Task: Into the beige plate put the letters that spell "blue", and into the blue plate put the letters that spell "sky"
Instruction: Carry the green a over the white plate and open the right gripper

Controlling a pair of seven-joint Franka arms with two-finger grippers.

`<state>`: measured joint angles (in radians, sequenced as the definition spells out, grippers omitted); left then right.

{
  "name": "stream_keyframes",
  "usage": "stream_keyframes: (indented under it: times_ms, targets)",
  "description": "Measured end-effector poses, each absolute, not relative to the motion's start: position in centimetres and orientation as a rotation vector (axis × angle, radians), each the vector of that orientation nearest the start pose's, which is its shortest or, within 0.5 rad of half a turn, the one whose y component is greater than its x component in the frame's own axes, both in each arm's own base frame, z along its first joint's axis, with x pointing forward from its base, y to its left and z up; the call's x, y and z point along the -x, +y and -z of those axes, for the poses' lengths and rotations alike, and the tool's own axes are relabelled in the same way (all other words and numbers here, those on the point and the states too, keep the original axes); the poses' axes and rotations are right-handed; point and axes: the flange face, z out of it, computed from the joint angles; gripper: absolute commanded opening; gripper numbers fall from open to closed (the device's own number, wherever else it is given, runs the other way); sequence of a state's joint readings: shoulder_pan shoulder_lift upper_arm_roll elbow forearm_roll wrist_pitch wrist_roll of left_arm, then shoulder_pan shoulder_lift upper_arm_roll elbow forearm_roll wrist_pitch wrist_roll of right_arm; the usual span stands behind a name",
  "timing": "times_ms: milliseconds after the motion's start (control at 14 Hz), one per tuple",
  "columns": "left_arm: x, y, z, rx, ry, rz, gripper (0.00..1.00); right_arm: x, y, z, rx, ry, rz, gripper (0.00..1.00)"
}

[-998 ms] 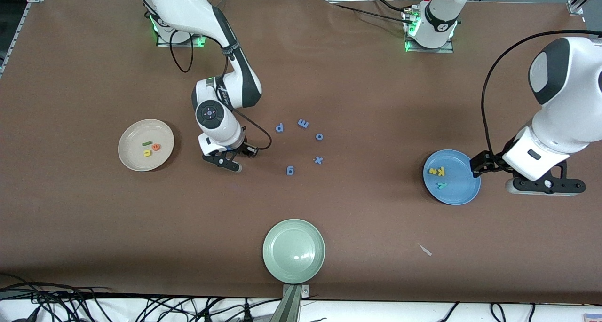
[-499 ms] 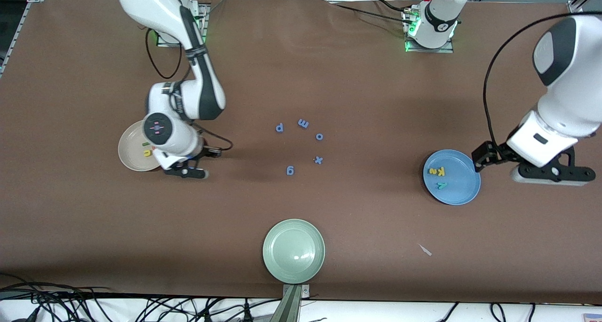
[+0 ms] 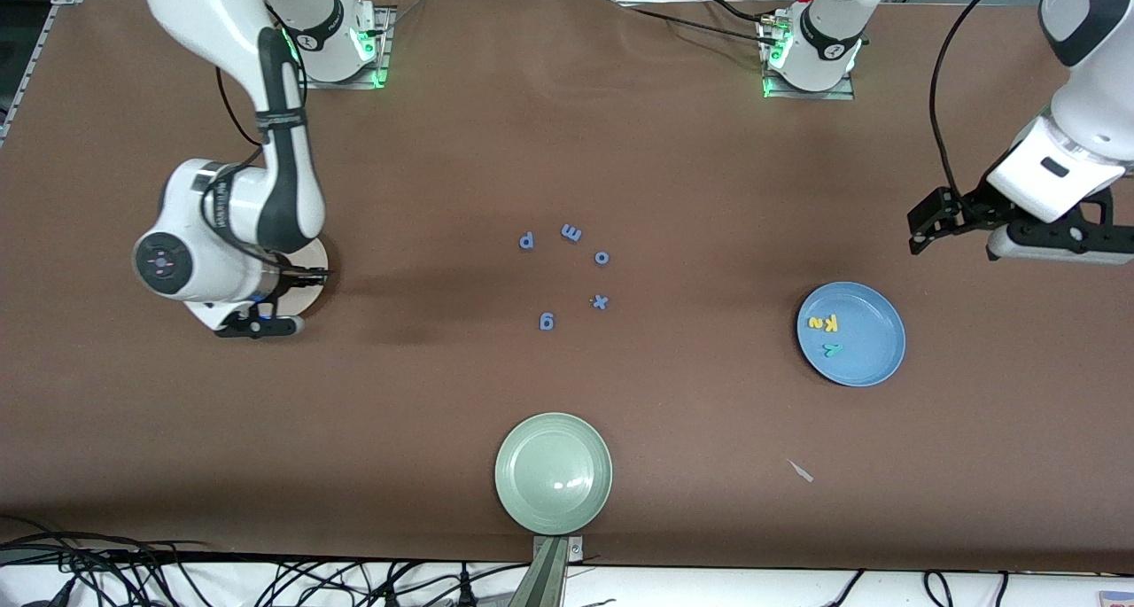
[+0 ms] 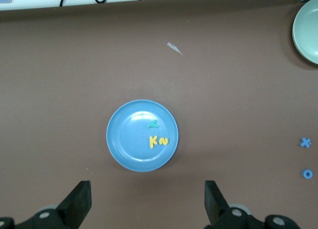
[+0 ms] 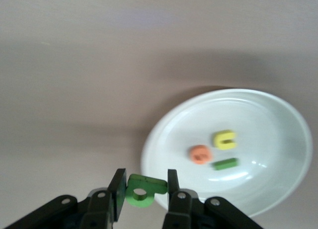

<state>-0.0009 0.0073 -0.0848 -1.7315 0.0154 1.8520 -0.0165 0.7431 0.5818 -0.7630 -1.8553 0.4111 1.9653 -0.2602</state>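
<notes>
My right gripper (image 5: pixel 144 189) is shut on the light green b (image 5: pixel 143 190) and hangs over the rim of the beige plate (image 5: pixel 278 139). The orange e (image 5: pixel 200 154), yellow u (image 5: pixel 224 139) and dark green l (image 5: pixel 226 164) lie in that plate. From the front, the right gripper (image 3: pixel 257 327) and its arm cover most of the beige plate (image 3: pixel 313 277). The blue plate (image 3: pixel 866 361) holds the yellow z (image 3: pixel 813 322), yellow k (image 3: pixel 831 323) and teal y (image 3: pixel 831 350). My left gripper (image 3: pixel 1054 242) hangs open and empty over bare table beside the blue plate (image 4: pixel 124 139).
Blue letters p (image 3: pixel 526 240), m (image 3: pixel 571 232), o (image 3: pixel 601 257), x (image 3: pixel 600 302) and g (image 3: pixel 547 322) lie mid-table. A pale green plate (image 3: pixel 554 474) sits near the front edge, with a small paper scrap (image 3: pixel 802 471) toward the left arm's end.
The right arm has swung from beside the blue letters to the beige plate, carrying the green b. The left gripper has lifted and drawn away from the blue plate.
</notes>
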Motion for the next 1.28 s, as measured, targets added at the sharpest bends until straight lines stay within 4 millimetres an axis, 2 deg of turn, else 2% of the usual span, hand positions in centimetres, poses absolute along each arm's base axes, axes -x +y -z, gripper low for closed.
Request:
stream_keyframes:
  times_ms: [143, 214, 285, 428, 641, 855, 998, 1283]
  targets:
    - [-56.8, -5.2, -57.1, 3.125, 0.125, 0.135, 1.00, -60.0, 0.1, -25.0, 3.103, -0.044, -0.480, 1.00]
    - [-56.7, -5.3, -57.0, 3.125, 0.128, 0.126, 1.00, -59.8, -0.6, -24.8, 3.093, -0.038, -0.502, 1.00]
    - [-56.7, -5.3, -57.0, 3.121, 0.132, 0.122, 1.00, -59.8, -0.6, -24.9, 3.086, -0.041, -0.514, 1.00]
    - [-56.6, -5.4, -57.0, 3.110, 0.143, 0.117, 1.00, -60.6, 1.3, -26.4, 3.075, -0.068, -0.518, 1.00]
    - [-56.4, -5.7, -56.8, 3.109, 0.152, 0.089, 1.00, -62.4, 5.6, -31.5, 3.050, -0.032, -0.573, 1.00]
    - [-56.3, -5.5, -56.7, 3.108, 0.149, 0.077, 1.00, -63.2, 9.2, -36.5, 3.045, 0.009, -0.591, 1.00]
    - [-56.2, -5.5, -56.6, 3.108, 0.148, 0.061, 1.00, -63.1, 10.7, -38.8, 3.045, 0.008, -0.582, 1.00]
    - [-56.1, -5.6, -56.6, 3.108, 0.149, 0.053, 1.00, -62.3, 12.8, -42.1, 3.078, -0.078, -0.530, 1.00]
